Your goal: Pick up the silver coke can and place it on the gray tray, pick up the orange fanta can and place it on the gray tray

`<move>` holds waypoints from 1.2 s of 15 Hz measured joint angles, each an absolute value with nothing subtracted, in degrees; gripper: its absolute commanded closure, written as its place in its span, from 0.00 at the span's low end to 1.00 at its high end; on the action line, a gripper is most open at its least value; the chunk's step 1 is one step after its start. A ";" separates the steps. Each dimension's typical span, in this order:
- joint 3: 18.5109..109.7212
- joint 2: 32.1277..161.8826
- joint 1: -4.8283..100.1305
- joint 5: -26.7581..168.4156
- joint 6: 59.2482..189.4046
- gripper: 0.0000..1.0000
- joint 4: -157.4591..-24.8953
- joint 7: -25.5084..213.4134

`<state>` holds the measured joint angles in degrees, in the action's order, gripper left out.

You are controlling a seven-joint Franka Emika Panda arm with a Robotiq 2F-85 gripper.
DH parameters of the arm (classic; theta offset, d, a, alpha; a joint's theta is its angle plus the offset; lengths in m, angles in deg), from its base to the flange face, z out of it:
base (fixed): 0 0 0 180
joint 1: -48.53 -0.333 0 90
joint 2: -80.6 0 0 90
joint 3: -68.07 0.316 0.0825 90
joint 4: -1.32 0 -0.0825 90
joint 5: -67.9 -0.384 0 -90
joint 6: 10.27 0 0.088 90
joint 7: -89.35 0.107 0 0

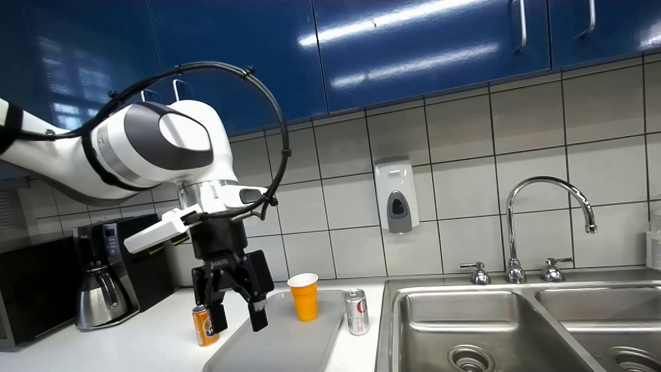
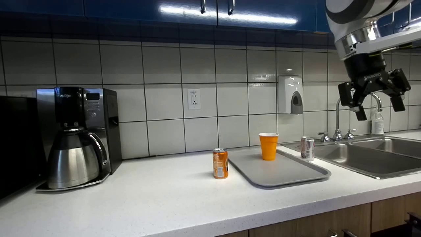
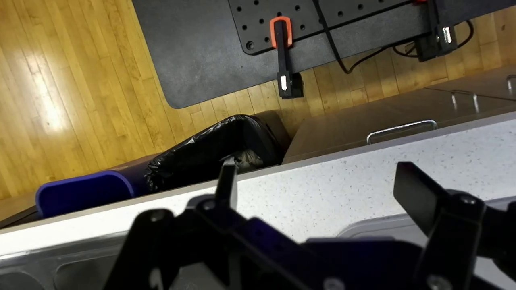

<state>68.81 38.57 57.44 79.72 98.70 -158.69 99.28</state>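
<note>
The silver coke can stands upright on the counter between the gray tray and the sink. It also shows in an exterior view, where its outline looks doubled. The orange fanta can stands upright on the counter on the opposite side of the tray; a finger partly covers it in an exterior view. The gray tray lies flat, and its corner shows in the wrist view. My gripper is open and empty, raised above the counter; it also shows open in an exterior view and the wrist view.
An orange cup with a pale rim stands on the tray. A steel sink with a tall faucet is beside the silver can. A coffee maker stands at the far end. The wrist view shows the counter edge and a black-lined bin.
</note>
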 measured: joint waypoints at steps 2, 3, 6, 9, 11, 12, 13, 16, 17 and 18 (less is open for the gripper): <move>68.81 40.19 57.24 79.72 100.09 0.00 -158.61 99.23; 68.81 41.14 57.18 79.72 100.86 0.00 -158.54 99.22; 68.81 44.44 57.16 79.75 104.08 0.00 -158.23 99.19; 68.77 48.30 57.16 80.15 107.99 0.00 -157.68 99.19; 68.63 50.93 57.18 80.83 110.50 0.00 -157.08 99.19; 68.52 52.25 57.22 81.33 111.82 0.00 -156.69 99.19; 68.36 53.54 57.30 81.84 113.18 0.00 -156.22 99.19; 68.00 57.41 57.47 83.20 116.76 0.00 -154.23 99.20; 67.89 58.73 57.47 83.47 117.72 0.00 -153.30 99.20; 67.74 60.10 57.47 83.62 118.44 0.00 -152.18 99.20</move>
<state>67.74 60.10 57.47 83.62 118.44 -152.18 99.20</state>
